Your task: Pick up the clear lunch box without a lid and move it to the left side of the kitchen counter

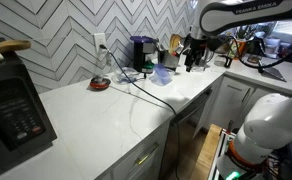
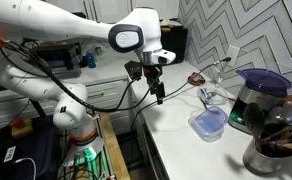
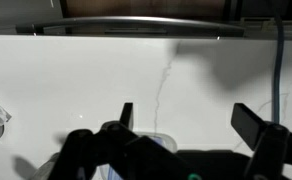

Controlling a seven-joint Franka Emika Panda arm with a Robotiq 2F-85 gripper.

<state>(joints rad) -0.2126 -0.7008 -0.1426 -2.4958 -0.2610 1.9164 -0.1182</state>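
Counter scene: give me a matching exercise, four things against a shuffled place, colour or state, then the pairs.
Things:
1. microwave
2. disc
3. gripper
4. utensil jar

Place, colour or state:
A. jaws open, above the counter
B. red, lying flat near the wall
C. standing next to the dark pot
D. black, at the counter end away from the arm

Pairs: 1-D, 2-B, 3-A, 4-C
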